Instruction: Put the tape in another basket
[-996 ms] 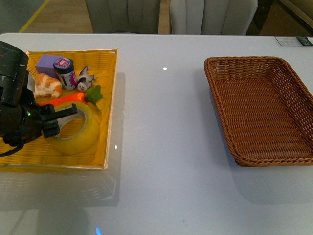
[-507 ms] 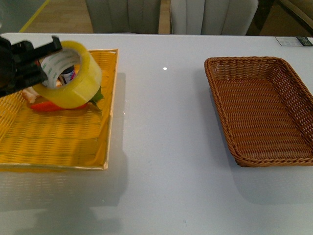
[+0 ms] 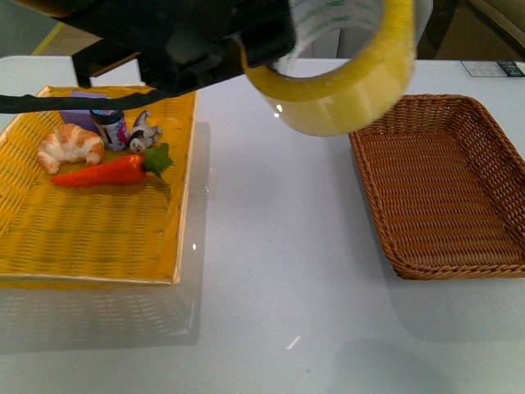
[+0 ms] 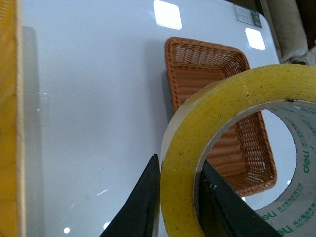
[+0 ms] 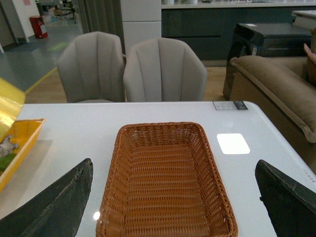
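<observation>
My left gripper (image 3: 262, 45) is shut on the tape (image 3: 344, 82), a wide yellowish roll with a white printed core, and holds it high over the white table, close to the camera, just left of the brown wicker basket (image 3: 492, 263). In the left wrist view the black fingers (image 4: 140, 207) pinch the wall of the tape (image 4: 182, 163), with the basket (image 4: 197, 59) beyond it. The basket is empty. My right gripper (image 5: 173, 207) is open, its fingers (image 5: 59, 202) spread wide on either side of the basket (image 5: 163, 177) below it.
A yellow flat woven tray (image 3: 98, 238) at the left holds a croissant (image 3: 70, 146), a toy carrot (image 3: 111, 171), a small jar (image 3: 111, 125), a purple block and a small figure. Grey chairs (image 5: 128, 66) stand behind the table.
My left arm has lifted the tape out of the yellow tray and carried it up and to the right, toward the brown basket. The tray's other items stay put.
</observation>
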You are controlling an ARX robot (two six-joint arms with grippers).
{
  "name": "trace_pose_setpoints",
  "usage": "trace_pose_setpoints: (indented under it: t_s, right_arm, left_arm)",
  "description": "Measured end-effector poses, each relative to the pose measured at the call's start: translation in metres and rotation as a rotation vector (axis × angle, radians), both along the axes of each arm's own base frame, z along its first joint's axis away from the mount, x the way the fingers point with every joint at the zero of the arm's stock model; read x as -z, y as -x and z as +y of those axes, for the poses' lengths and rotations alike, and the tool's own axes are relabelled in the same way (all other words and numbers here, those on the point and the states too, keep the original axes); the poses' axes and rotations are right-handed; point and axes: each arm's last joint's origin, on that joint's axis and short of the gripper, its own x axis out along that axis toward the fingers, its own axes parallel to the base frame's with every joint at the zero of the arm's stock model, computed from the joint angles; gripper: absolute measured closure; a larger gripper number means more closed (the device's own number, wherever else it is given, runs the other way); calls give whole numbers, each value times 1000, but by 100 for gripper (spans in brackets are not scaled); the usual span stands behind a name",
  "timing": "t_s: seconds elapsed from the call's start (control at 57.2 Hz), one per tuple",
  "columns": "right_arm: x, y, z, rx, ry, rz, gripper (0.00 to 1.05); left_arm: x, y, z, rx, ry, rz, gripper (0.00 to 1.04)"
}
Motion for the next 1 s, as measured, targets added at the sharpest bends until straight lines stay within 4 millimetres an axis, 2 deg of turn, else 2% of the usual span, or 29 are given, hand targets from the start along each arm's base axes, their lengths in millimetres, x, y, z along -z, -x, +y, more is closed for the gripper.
trace_pose_setpoints:
  t_s: [0.105,0.14,0.21,0.314,0.611,0.803,0.996]
  right_arm:
    - [0,0,0,4,-4,3,9]
    - [1,-1,0,44,-41,81,9]
    - [0,-4,3,130,-141,366,9]
    - [-3,-18,11,94,-263,503,9]
    - [-28,-72,31,-160,-618,349,9]
    - [-23,-103,64,-336,-724,321,9]
    - [-10,-119,85,-443,-763,339,9]
  left_arm:
    - [0,2,-11,24,10,13,90]
    - [0,2,-12,24,9,14,90]
    - [1,2,-14,20,8,21,90]
    - [0,2,-16,27,12,25,90]
    - [3,3,-19,28,-1,38,90]
    - [3,3,-19,28,-6,44,90]
    - [3,3,-19,28,-8,48,90]
